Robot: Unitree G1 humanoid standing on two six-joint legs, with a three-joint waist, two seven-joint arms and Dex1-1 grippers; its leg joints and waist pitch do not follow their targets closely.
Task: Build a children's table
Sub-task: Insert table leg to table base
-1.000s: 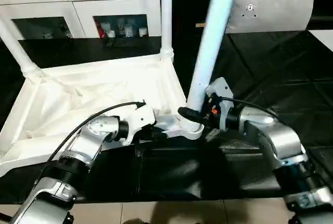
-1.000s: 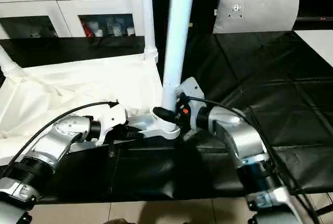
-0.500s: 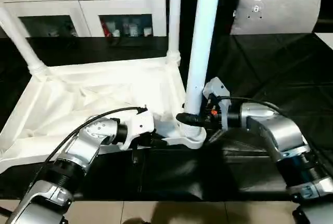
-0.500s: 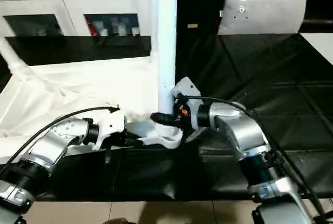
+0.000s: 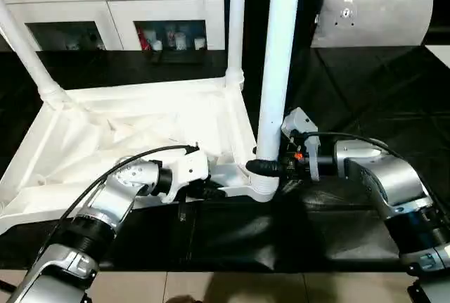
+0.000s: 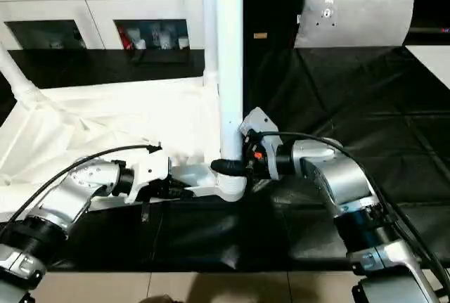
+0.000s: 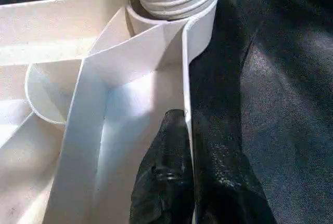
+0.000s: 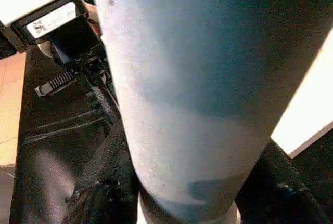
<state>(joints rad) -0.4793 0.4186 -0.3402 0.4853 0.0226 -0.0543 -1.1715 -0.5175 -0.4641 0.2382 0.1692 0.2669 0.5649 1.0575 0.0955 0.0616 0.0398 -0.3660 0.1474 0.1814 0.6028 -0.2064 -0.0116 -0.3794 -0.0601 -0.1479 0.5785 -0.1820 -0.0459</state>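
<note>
1. The leg (image 5: 280, 64) held by the right gripper (image 5: 271, 167) now stands nearly upright in the near corner socket (image 5: 265, 185) of the tabletop (image 5: 133, 145); a second ago it leaned away to the right at its top.
2. The right gripper, jaws clasped round the leg's foot, now sits nearer the socket, with its wrist turned more level.
3. The camera has tilted, so the whole scene sits slightly shifted.

My two forearms are silver metal with black ribbed collars near the elbows. A black cable (image 5: 119, 166) loops over the left one; white wrist housings carry black fingers, orange-red bits on the right.
</note>
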